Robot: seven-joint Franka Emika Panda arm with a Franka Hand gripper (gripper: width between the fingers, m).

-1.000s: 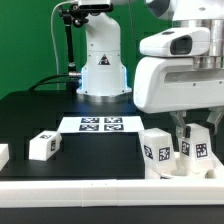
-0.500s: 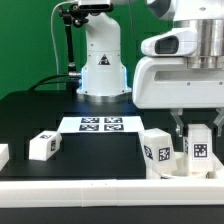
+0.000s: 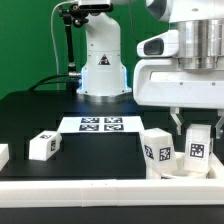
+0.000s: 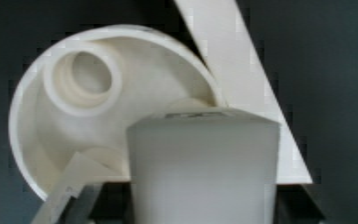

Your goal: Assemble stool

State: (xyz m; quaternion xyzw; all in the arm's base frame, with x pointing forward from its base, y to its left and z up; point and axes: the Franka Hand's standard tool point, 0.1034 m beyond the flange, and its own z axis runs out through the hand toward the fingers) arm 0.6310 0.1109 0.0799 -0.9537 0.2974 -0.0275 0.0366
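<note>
Claw [image 3: 196, 132] grips an upright leg [image 3: 197, 152], jaws half apart (another leg [image 3: 157, 150] stands beside), over the seat [image 4: 51, 110] at the table's [image 3: 100, 158] front edge. Probably leg-fitting; next, keep turning it to screw it into its socket.

Your white leg [image 3: 198, 150] bears a black-and-white square tag; the white marker board [image 3: 100, 124] bears similar tags, on a black table [image 3: 25, 112].

Black worktop [image 3: 30, 115]. Flat white marker board [image 3: 100, 124] at centre. 1 tagged white plastic block leg [image 3: 42, 145] toward the exterior view's left, near edge; 1 white piece [image 3: 3, 155] cut off beyond it. Thick white disc seat [image 4: 51, 130] by the near corner, exterior view's right.
</note>
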